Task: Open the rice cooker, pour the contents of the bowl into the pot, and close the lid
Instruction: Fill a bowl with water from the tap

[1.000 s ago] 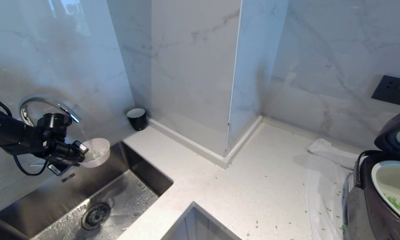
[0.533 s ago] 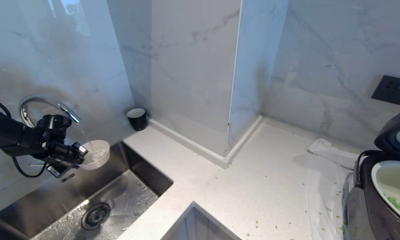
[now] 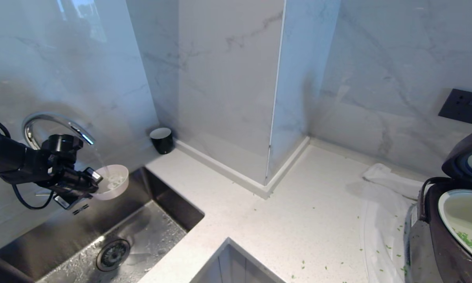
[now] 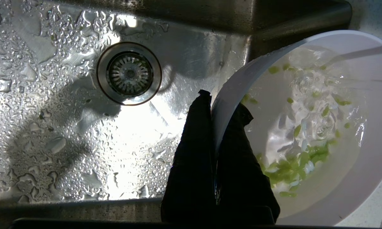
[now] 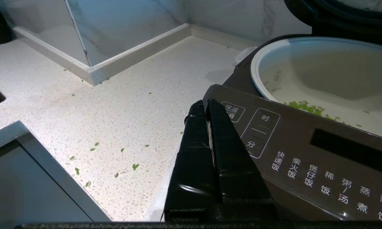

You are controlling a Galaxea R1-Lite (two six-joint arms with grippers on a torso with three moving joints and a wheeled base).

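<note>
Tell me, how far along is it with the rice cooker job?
Done: the dark brown rice cooker has its lid up, and green bits lie in its white pot. In hand: the left gripper pinches the pale pink bowl's rim under the running chrome tap over the steel sink. Left: pouring the bowl's watery green bits in and closing the lid.
</note>
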